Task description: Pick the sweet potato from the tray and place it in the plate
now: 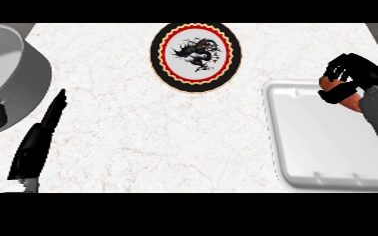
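A round plate (196,56) with a black rim, red ring and dark dragon picture lies at the counter's back middle. At the right stands a white tray (317,140). Over the tray's back right corner my right hand (347,82) is curled round the orange-brown sweet potato (330,83), of which only small patches show between the black fingers. My left hand (37,140) shows at the lower left, fingers straight and pointing up, holding nothing.
A grey round metal vessel (18,75) fills the left edge, just above my left hand. The white marbled counter (170,140) spreads between the plate, the tray and the left hand.
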